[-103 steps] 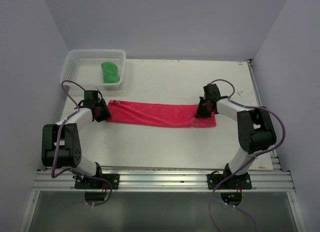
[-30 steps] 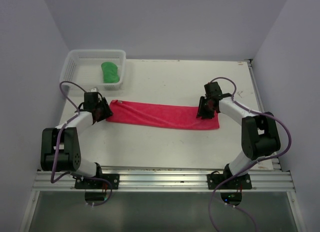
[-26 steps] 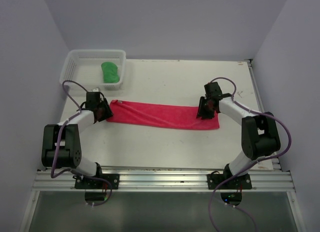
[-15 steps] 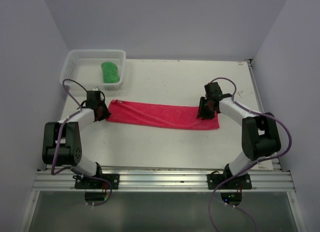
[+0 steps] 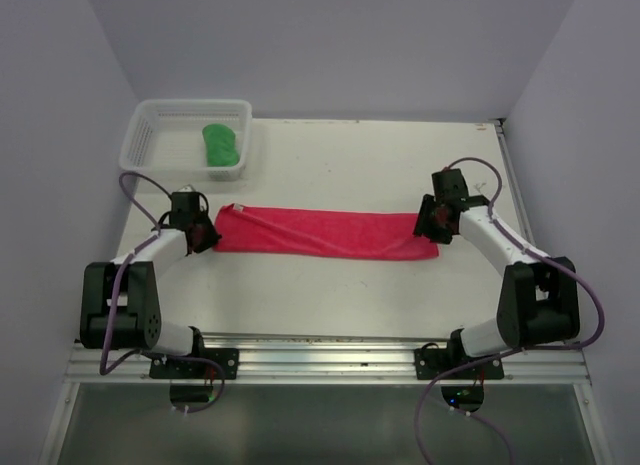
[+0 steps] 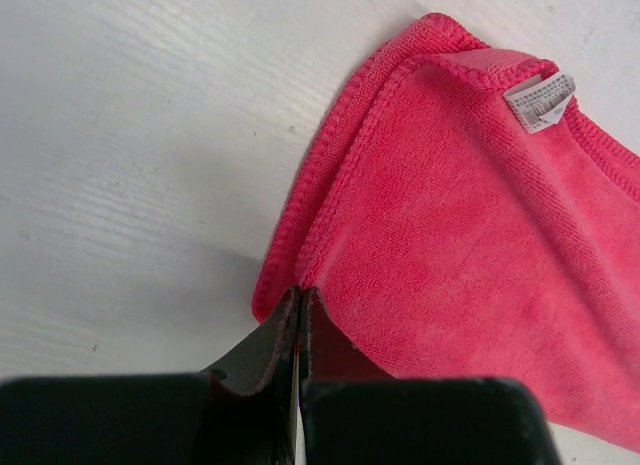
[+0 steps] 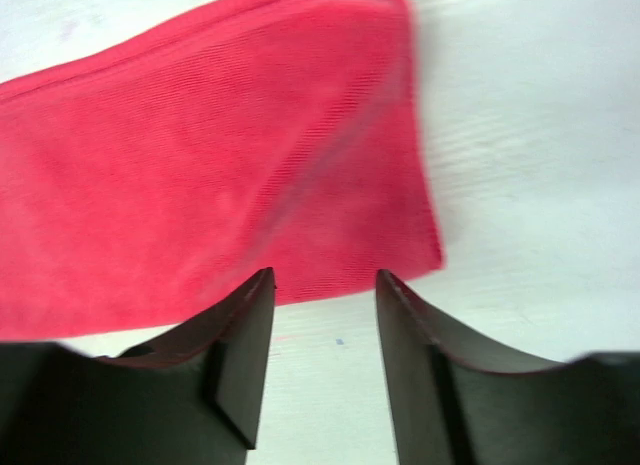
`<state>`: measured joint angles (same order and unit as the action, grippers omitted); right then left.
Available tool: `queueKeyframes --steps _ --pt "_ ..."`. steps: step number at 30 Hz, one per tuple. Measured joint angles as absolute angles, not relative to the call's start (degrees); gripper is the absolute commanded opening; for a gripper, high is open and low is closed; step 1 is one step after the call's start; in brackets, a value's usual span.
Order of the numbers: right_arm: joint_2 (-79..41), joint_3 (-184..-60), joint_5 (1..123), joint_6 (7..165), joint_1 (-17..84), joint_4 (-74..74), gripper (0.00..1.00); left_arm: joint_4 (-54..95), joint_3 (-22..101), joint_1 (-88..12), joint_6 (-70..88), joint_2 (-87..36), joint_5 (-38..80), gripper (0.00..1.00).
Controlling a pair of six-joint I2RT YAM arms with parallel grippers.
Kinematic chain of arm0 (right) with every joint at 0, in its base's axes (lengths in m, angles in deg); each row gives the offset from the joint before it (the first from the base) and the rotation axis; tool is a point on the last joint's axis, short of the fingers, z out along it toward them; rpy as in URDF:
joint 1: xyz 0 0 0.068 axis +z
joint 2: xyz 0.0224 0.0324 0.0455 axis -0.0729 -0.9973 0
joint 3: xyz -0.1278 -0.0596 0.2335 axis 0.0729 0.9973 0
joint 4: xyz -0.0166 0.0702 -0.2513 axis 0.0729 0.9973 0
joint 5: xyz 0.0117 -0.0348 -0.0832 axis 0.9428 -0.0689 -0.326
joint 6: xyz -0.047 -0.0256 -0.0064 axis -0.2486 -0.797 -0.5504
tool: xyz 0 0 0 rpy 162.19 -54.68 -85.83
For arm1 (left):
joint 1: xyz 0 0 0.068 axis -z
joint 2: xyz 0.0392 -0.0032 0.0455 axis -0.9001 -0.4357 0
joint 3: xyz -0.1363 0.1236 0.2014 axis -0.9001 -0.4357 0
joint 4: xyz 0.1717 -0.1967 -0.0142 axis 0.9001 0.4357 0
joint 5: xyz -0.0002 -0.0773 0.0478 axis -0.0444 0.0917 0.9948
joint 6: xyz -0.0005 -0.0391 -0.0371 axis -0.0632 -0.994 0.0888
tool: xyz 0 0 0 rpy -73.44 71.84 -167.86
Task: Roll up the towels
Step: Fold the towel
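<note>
A red towel [image 5: 325, 232], folded into a long strip, lies flat across the middle of the table. My left gripper [image 5: 205, 235] is at its left end. In the left wrist view the jaws [image 6: 298, 293] are shut, and the towel's [image 6: 450, 235] near left corner is pinched at their tips. A white label [image 6: 540, 88] shows at the far corner. My right gripper [image 5: 437, 223] is at the towel's right end. Seen from the right wrist, it [image 7: 325, 277] stands open over bare table just off the towel's [image 7: 200, 165] near edge, with nothing between the fingers.
A white basket [image 5: 150, 135] stands at the back left corner with a rolled green towel [image 5: 220, 145] inside. Grey walls close in the table on the left, right and back. The arm bases sit on a metal rail at the near edge.
The left gripper has shut at the towel's left corner. The right gripper has opened wider and moved right, off the towel to its right end. The towel lies a little straighter.
</note>
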<state>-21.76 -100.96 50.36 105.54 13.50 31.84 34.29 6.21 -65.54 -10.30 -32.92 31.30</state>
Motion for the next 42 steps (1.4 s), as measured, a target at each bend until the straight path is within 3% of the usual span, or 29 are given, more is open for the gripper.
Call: queueKeyframes --steps 17,28,29,30,31,39,41,42 --pt "-23.6 -96.5 44.6 105.9 9.4 32.7 0.51 35.2 4.3 -65.7 -13.0 -29.2 32.5 0.00" --pt "-24.0 -96.6 45.0 106.2 7.7 31.7 0.51 35.3 3.0 -66.0 -13.0 -29.1 32.5 0.06" --pt "-24.4 -96.8 45.3 106.2 7.6 31.6 0.50 35.3 2.9 -66.0 -13.0 -29.1 32.5 0.08" --pt "-25.1 -97.2 45.7 106.2 7.5 31.6 0.49 35.3 2.9 -66.0 -12.9 -29.1 32.5 0.19" --pt "-26.0 -97.6 46.3 106.2 7.3 31.2 0.48 35.3 2.9 -66.0 -12.8 -29.1 32.5 0.22" --pt "-30.8 -98.9 47.7 106.0 6.3 28.8 0.42 35.4 2.7 -66.0 -13.0 -28.9 32.5 0.24" --pt "-30.9 -98.9 47.9 105.9 6.3 28.6 0.38 35.7 2.8 -66.0 -13.0 -28.6 32.4 0.27" --pt "-30.9 -98.9 48.0 105.9 6.3 28.4 0.34 36.0 2.8 -66.1 -13.0 -28.4 32.4 0.33"
